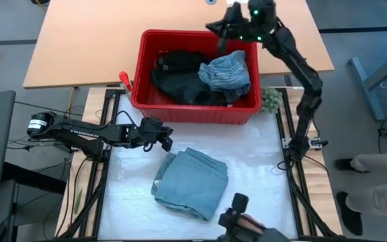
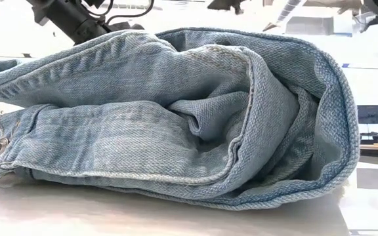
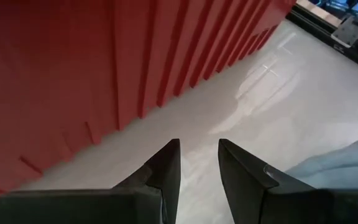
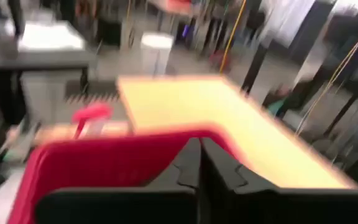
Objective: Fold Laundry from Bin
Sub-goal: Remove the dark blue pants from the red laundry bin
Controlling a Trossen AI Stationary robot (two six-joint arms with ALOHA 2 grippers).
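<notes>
Over the far right corner of the red bin (image 1: 197, 114) hangs the right gripper (image 1: 228, 30), its fingers pressed together with nothing between them, as the right wrist view shows; no cloth trails from it. Below and just near of it, inside the bin, lies the denim-blue garment (image 1: 228, 72) bunched on top of the black clothes (image 1: 180, 84). On the white mat (image 1: 261, 154) in front of the bin rests a folded light blue jeans piece (image 1: 192, 181), already dealt with by the look of it.

The left gripper (image 3: 199, 163) waits low beside the bin's near wall, left of the folded piece, its fingers a little apart and holding nothing.

The step in hand looks like fetching the next garment. To do it well, the right gripper should spread its fingers before it goes down, then pinch the denim-blue garment at a raised fold or an edge, not in the thick of the bunch, so that the black clothes under it stay behind. Lifting straight up, clear of the rim, should keep the cloth from snagging.
</notes>
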